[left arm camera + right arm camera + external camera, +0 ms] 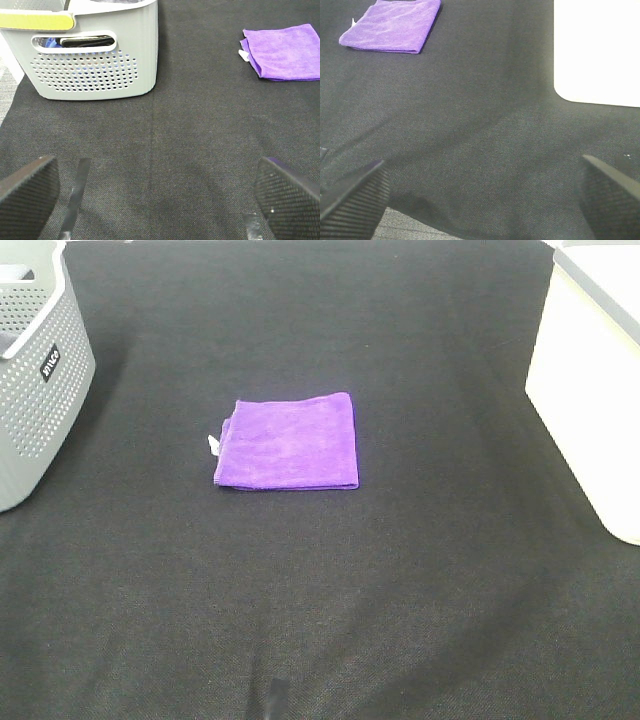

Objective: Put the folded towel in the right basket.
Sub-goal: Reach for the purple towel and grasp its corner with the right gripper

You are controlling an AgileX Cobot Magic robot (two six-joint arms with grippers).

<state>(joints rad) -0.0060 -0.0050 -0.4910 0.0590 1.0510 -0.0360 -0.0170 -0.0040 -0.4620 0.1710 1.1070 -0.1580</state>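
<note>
**Item: folded towel [288,441].** Purple, squared up, it is lying flat on the black table cover [320,620], roughly midway between the two baskets and touching neither. A small white tag [212,444] is poking out on the side facing the grey basket [40,370].

**Destination: white basket [590,390].** It is standing at the right edge, well apart from the towel, with a tall plain wall.

**Right gripper [481,197].** Its fingers are spread wide and holding nothing, over bare cover.

**Left gripper [159,195].** It is likewise spread and holding nothing, near the grey basket.

**Hazards, as judged:**
- A shallow pinch is likely to take only the top layer, so the fold falls open during the lift.
- Fingertips pressing too low are likely to drag the soft cover and bunch the towel.
- A low carry risks snagging on the basket wall or leaving the cloth draped over the rim.
- Delivery to the grey basket would be the wrong side.
</note>
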